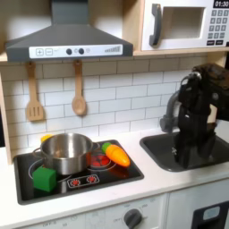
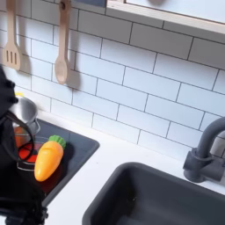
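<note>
In the first exterior view my black arm hangs over the dark sink [image 1: 159, 148], and the gripper [image 1: 185, 158] points down at the basin; its fingers blur into the arm, so their state is unclear. Nothing shows in its grasp. On the toy stove [image 1: 85, 182] at the first exterior view's left stand a silver pot [image 1: 64, 152], an orange toy carrot [image 1: 116, 154] and a green block [image 1: 44, 177]. In the second exterior view a dark part of the arm [image 2: 10, 158] covers the left edge, beside the carrot [image 2: 48, 158].
A grey faucet [image 2: 206, 155] rises behind the sink [image 2: 167, 198]. A wooden spatula [image 1: 34, 94] and a wooden spoon [image 1: 79, 89] hang on the tiled wall. A range hood [image 1: 67, 40] and a microwave [image 1: 183, 25] sit overhead. White counter [image 1: 165, 179] surrounds the sink.
</note>
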You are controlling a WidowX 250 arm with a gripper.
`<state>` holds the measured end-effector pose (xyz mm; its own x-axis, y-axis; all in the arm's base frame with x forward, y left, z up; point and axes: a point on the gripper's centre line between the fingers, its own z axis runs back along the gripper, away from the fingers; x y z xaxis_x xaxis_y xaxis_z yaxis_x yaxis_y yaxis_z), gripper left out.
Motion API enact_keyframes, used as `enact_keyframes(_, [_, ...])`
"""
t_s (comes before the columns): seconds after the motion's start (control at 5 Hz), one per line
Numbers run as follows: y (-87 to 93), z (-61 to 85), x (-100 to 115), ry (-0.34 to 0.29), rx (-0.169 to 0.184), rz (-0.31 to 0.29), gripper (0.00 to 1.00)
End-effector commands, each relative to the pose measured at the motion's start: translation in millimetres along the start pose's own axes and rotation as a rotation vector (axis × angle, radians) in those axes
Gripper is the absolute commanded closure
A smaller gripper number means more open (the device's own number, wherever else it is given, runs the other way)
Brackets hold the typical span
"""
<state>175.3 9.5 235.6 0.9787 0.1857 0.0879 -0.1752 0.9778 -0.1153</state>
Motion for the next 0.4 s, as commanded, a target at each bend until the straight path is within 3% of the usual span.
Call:
enact_keyframes(0.0, [26.2,-2.7,35.4,-0.023,-0.007,0.132,0.00])
enact_keyframes(0.2, [37.6,-3.3,47.7,-0.023,-0.011,0.164,0.00])
